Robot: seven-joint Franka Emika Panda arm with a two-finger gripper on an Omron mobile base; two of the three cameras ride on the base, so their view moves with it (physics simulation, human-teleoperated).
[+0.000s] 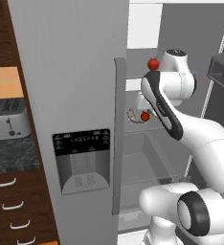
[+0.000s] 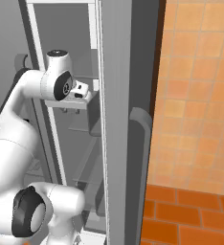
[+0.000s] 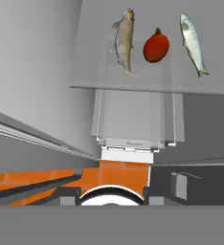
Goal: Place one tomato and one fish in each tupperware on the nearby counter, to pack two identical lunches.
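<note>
Inside the open fridge, one shelf (image 3: 90, 72) carries a tomato (image 3: 156, 47) lying between two fish (image 3: 125, 41) (image 3: 193, 42). The same tomato (image 1: 145, 116) and one fish (image 1: 133, 116) peek out beside my forearm. Another tomato (image 1: 153, 63) sits higher up, next to my wrist; what it rests on I cannot make out. My gripper (image 2: 78, 95) is inside the fridge, above the shelf and looking down at it. Its fingers are not plain enough to read, and nothing sits close before the hand camera. The counter (image 1: 13, 153) is at the far left. The tupperware is out of view.
The closed grey fridge door (image 1: 71, 95), with its dispenser (image 1: 82, 160) and long handle (image 1: 118, 134), stands left of the opening. A steel toaster (image 1: 6, 119) sits on the counter above drawers (image 1: 11, 206). Crisper drawers (image 3: 133, 119) lie below the shelf. An orange tiled wall (image 2: 195, 95) is on the right.
</note>
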